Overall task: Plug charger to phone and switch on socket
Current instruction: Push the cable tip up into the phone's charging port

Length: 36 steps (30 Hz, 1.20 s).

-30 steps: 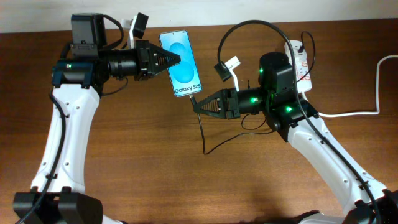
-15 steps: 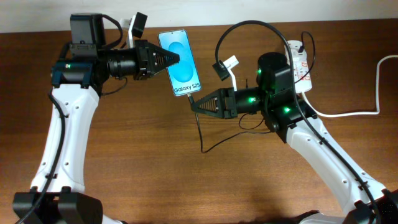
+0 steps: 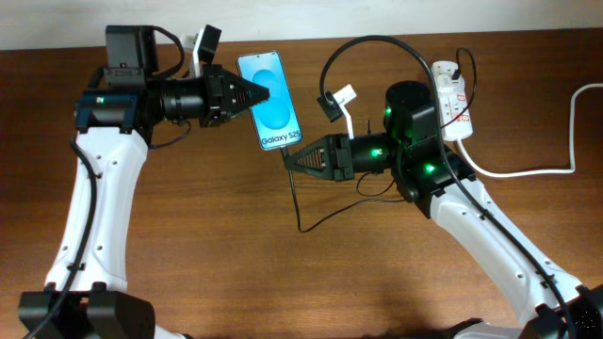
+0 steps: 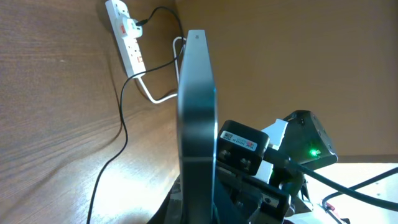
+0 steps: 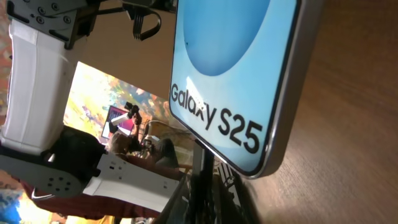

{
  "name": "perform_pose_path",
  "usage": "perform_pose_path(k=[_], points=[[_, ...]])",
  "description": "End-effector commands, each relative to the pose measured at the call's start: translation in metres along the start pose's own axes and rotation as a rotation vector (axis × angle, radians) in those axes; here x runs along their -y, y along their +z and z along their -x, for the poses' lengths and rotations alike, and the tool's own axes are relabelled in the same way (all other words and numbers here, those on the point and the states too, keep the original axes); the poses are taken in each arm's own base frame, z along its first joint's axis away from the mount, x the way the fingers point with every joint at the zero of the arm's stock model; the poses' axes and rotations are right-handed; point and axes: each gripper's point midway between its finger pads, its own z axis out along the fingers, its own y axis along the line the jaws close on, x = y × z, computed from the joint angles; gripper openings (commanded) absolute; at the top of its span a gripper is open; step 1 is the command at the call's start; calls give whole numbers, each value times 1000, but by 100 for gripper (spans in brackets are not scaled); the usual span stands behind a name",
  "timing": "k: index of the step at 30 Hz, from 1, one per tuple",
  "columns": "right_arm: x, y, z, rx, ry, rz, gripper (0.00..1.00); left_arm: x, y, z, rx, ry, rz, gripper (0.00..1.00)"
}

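left claw – clamped shut on the side edge of the slim cyan-screened smartphone | right claw – pinched on the thin black charger cable; tip at the phone's lower end | since earlier: phone and both claws nudged left

Overhead cam: I've got a brown wood surface filling nearly the whole frame, grain running left-right. Along the top edge there's a pale cream strip; can't tell if it's wall or floor. Light looks even, shadows soft, no hard glare. Left wrist cam: the wood has a bright washed-out patch at the lower left of the frame. Right wrist cam: bg is a blurry multicolour area, orange/yellow/pink, too soft to ID.
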Motion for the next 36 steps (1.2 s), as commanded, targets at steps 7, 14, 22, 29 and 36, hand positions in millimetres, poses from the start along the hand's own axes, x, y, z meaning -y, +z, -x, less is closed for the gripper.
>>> perform_pose_path(k=[7, 14, 22, 29, 36], points=[[-3, -2, 21, 79, -63, -26, 5, 18, 1, -11, -56, 83, -94, 0], [-7, -2, 26, 96, -67, -18, 5, 14, 1, -22, -82, 68, -84, 0], [-10, -2, 20, 64, -60, 6, 4, 14, 1, -22, -82, 67, -84, 0], [-8, -2, 17, 55, -35, 1, 4, 14, 1, -22, -82, 67, -84, 0], [-13, -1, 11, 24, -30, 31, 18, 14, 1, -22, -81, 68, -84, 0]])
